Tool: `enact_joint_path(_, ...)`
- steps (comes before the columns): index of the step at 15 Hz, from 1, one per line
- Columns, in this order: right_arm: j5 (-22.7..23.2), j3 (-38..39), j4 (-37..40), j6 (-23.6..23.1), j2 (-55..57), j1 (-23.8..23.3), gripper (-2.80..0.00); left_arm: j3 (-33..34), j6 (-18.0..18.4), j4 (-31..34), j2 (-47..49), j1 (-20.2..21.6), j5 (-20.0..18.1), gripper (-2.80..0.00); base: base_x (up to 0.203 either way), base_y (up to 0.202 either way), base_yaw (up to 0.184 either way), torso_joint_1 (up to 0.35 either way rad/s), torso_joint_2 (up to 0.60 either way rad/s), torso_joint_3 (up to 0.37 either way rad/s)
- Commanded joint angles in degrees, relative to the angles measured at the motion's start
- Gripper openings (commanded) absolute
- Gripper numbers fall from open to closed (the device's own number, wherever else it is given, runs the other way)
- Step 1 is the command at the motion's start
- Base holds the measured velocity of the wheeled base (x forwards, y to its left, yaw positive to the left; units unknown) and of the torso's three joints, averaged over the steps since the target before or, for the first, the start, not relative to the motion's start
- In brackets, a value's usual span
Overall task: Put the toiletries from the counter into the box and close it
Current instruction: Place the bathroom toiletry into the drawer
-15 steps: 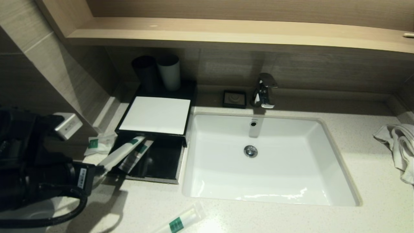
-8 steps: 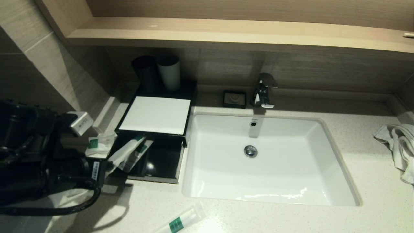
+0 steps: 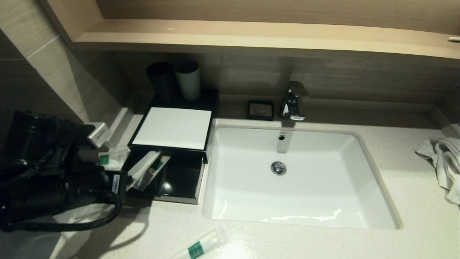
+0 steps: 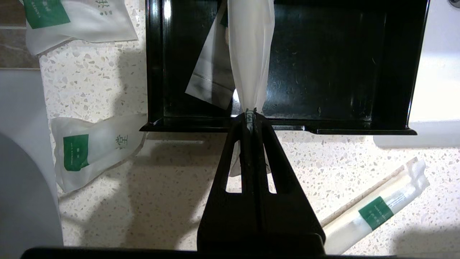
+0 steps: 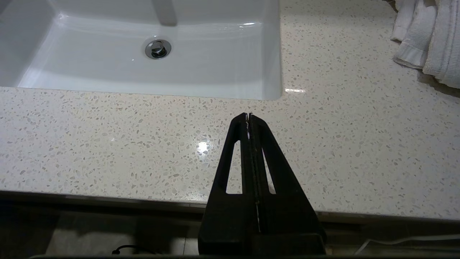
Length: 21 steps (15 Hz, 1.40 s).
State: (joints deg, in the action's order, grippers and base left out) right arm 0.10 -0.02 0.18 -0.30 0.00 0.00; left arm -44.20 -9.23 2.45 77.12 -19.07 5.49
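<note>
The black box stands open at the sink's left, its drawer pulled out under a white-topped lid. My left gripper is shut on the end of a long white packet with a green label, which reaches into the drawer over its front rim. Another flat packet lies inside. Two white sachets with green labels lie on the counter left of the box. A long wrapped packet lies near the counter's front edge. My right gripper is shut and empty, above the counter's front edge.
A white sink with a chrome tap fills the middle. Two cups stand behind the box, and a small black dish sits beside the tap. A white towel lies at the far right. A wall closes off the left.
My left arm has moved forward and to the right towards the box, carrying the long white packet further into the drawer. The right arm has not moved.
</note>
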Motion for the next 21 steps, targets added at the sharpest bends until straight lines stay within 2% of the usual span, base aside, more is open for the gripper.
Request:
enact_joint_path(1, -0.01, 0.02, -0.01, -0.05, 0.0, 0.0, -2.8, 0.25, -0.09, -0.9, 1.25, -0.01, 0.05, -2.8, 0.0, 0.0, 0.0, 0.0, 0.0, 0.0)
enact_joint_path(8, -0.01, 0.02, -0.01, -0.05, 0.0, 0.0, -2.8, -0.21, -1.33, -1.04, 4.17, -0.35, -0.18, -2.8, 0.0, 0.0, 0.0, 0.0, 0.0, 0.0)
enact_joint_path(13, -0.01, 0.02, -0.01, -0.05, 0.0, 0.0, -2.8, 0.3, -1.75, -7.2, 7.13, -0.45, -0.65, -2.8, 0.0, 0.0, 0.0, 0.0, 0.0, 0.0)
enact_joint_path(21, -0.01, 0.02, -0.01, -0.05, 0.0, 0.0, -2.8, -0.45, -3.34, -10.01, 9.71, -1.24, -0.65, -2.8, 0.0, 0.0, 0.0, 0.0, 0.0, 0.0)
